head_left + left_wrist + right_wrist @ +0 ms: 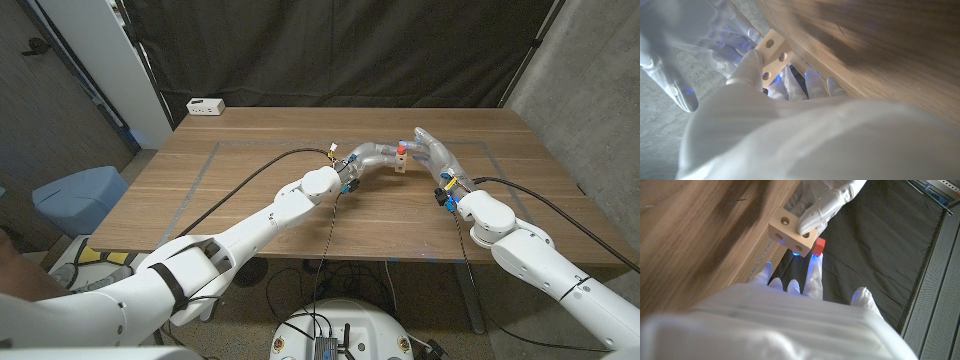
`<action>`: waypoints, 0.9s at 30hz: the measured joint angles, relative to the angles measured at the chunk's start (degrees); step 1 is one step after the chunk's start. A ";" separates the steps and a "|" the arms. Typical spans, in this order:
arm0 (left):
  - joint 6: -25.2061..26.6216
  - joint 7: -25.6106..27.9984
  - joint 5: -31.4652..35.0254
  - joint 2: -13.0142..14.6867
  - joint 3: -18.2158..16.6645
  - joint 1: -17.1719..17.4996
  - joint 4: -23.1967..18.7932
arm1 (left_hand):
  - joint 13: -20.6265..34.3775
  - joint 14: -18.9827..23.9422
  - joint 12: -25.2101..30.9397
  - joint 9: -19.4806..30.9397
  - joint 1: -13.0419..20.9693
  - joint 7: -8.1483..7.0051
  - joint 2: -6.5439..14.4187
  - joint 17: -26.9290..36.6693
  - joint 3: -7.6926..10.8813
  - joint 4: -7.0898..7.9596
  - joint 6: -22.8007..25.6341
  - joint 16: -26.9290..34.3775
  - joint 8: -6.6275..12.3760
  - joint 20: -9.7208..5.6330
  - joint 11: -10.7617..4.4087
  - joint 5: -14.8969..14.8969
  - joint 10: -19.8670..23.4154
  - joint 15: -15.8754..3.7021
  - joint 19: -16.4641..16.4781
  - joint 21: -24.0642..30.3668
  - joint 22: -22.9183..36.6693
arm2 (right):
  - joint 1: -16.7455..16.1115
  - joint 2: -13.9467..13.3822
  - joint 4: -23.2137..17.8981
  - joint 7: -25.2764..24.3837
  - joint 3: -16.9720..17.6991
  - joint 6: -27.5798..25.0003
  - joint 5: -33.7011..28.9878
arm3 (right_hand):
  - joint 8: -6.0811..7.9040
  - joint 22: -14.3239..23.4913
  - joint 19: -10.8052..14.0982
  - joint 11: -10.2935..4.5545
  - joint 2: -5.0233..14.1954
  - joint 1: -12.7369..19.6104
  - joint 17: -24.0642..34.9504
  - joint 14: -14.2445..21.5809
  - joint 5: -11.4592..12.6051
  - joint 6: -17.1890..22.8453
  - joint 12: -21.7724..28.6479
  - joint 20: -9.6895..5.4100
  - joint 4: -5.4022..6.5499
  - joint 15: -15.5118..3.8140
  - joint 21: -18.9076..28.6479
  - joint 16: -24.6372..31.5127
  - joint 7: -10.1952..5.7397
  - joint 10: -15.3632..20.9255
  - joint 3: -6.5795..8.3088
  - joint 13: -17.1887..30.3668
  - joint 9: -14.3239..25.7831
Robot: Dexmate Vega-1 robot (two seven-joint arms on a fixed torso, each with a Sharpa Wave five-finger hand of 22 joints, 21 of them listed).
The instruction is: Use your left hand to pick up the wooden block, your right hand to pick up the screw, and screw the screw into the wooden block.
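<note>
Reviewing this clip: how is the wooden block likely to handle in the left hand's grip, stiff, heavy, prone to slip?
The wooden block looks rigid: sharp edges, drilled holes, so it shouldn't flex. It seems small beside the left hand holding it, so probably light. Its smooth faces against the gloved fingers might let it twist when the right hand turns the red-headed screw.

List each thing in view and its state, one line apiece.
block: held by the left hand, holes visible
screw: red head, at the block's top, beside the right hand
left hand: grips the block
right hand: open beside the screw
white box: at the table's far corner
</note>
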 measured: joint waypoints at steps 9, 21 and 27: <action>0.10 0.01 0.00 0.16 0.01 0.21 -0.44 | 0.00 0.00 0.00 0.04 0.10 0.00 0.09 0.00 0.00 0.00 0.00 0.00 0.18 0.00 0.00 0.00 0.00 0.00 0.00 0.00 0.00 | -0.39 0.02 -0.41 -0.83 0.00 0.00 -0.16 | 0.68 0.00 0.33 0.01 0.00 0.00 0.00 0.91 0.00 2.34 0.44 0.32 0.00 -0.48 0.18 0.21 0.48 1.68 0.00 0.01 0.01; 0.34 0.08 0.02 0.55 0.01 0.62 -1.41 | 0.00 0.00 -0.01 0.30 0.16 0.00 0.14 0.00 0.00 0.00 0.02 0.00 0.19 0.00 0.15 -0.01 0.15 0.00 0.00 0.00 0.00 | -1.36 0.10 -1.12 -2.01 0.38 -0.02 -0.52 | 1.11 0.00 1.37 -0.42 0.00 0.00 -0.26 2.32 0.00 4.99 0.44 0.31 -0.01 -0.93 0.62 0.66 1.10 3.68 0.01 0.01 -0.17; 0.53 0.26 0.15 0.77 0.01 0.85 -2.03 | 0.00 0.00 -0.02 0.29 0.16 0.29 0.13 0.00 0.00 0.00 0.32 0.00 0.18 0.00 0.15 -0.05 0.15 0.00 0.00 0.00 0.00 | -1.93 0.12 -1.60 -2.58 0.66 -0.08 -0.67 | 1.11 0.00 1.89 -0.94 0.02 0.02 -0.26 2.73 0.00 5.60 0.85 0.20 -0.01 -0.71 0.62 0.66 1.10 4.39 0.01 0.02 -0.21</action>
